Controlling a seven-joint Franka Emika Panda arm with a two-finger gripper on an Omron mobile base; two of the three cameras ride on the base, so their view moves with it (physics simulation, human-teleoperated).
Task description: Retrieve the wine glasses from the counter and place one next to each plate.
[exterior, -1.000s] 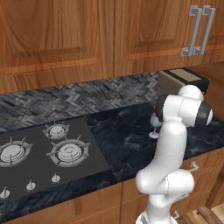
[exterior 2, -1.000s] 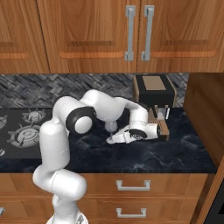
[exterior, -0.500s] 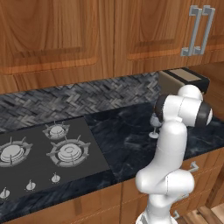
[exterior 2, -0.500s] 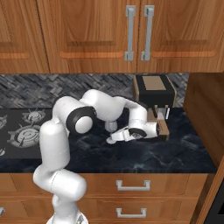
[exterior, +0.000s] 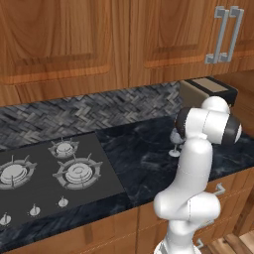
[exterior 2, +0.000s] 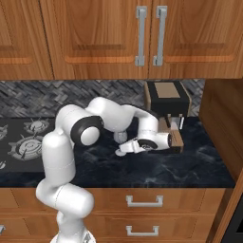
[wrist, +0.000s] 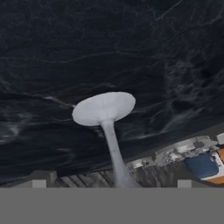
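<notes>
Your gripper (exterior 2: 124, 148) is down low on the counter (exterior 2: 190, 166), jaws spread wide and gripping nothing. A glass (wrist: 107, 127) stands upright right in front of it, foot flat on the black top, its stem running toward the gap between the fingertips. The bowl is out of sight, so I'd only guess the stem is centred. Close off-centre and you'll knock the glass over. There's a coffee machine (exterior 2: 166, 97) just behind, so watch your lift path.

A glossy white robot arm (exterior: 194, 168) of rounded, bulbous segments is shown, with dark charcoal rings at the joints and a smooth white pedestal base (exterior 2: 66, 201).
</notes>
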